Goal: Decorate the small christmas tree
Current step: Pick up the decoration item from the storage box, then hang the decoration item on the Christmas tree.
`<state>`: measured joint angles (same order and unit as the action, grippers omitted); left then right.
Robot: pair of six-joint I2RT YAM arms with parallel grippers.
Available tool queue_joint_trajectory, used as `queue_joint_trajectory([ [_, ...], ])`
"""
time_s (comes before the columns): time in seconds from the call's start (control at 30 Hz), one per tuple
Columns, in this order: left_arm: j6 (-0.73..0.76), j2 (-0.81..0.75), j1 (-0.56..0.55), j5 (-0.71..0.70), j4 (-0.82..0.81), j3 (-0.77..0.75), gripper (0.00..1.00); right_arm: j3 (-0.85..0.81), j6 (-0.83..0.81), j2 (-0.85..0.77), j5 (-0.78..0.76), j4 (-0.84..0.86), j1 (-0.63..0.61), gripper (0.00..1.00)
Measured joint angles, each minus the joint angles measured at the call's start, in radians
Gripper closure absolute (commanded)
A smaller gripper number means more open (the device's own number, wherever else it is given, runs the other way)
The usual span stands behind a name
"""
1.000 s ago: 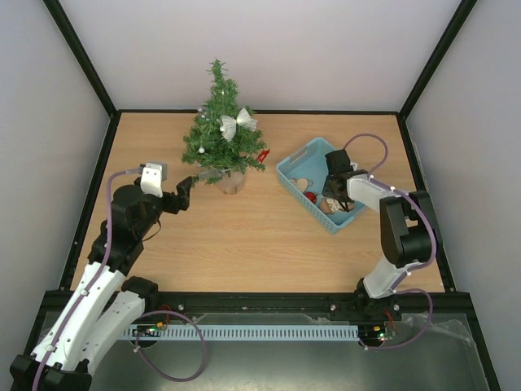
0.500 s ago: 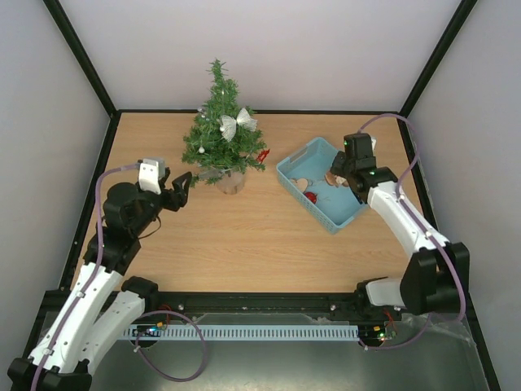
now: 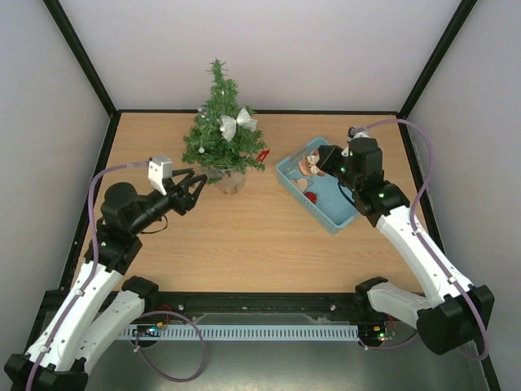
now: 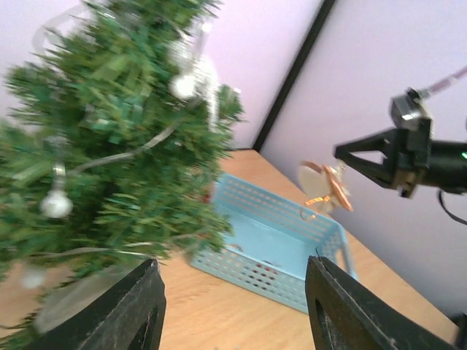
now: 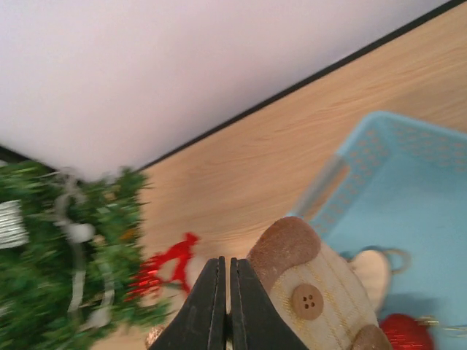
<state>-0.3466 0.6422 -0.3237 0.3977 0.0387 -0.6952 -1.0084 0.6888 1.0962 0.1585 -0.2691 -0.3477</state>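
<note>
My right jaws, shut on a wooden ornament (image 3: 308, 164), rose from the basket (image 3: 303, 200) toward the small christmas tree (image 3: 218, 130); left jaws, open wide, empty, nearer its pot (image 3: 229, 182); open worktop (image 3: 260, 244) between.

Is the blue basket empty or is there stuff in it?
Not empty. The blue basket holds a shiny red ornament and a pale wooden one, both lying on its floor in the right wrist view.
</note>
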Motion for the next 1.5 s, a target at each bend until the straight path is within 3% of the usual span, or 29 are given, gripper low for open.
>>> queue_joint_trajectory([
  [0.17, 0.007, 0.014, -0.086, 0.076, -0.048, 0.029, 0.52, 0.044, 0.114, -0.042, 0.035, 0.097, -0.080, 0.98],
  [0.4, 0.210, 0.059, -0.271, 0.069, -0.055, 0.029, 0.64, 0.072, 0.229, -0.049, 0.061, 0.203, -0.214, 0.98],
  [0.77, 0.569, 0.153, -0.528, -0.126, -0.090, 0.024, 0.71, 0.126, 0.337, -0.081, 0.080, 0.322, -0.296, 0.98],
  [1.5, 0.813, 0.230, -0.570, -0.268, -0.180, -0.012, 0.62, 0.135, 0.370, -0.109, 0.096, 0.374, -0.301, 0.98],
])
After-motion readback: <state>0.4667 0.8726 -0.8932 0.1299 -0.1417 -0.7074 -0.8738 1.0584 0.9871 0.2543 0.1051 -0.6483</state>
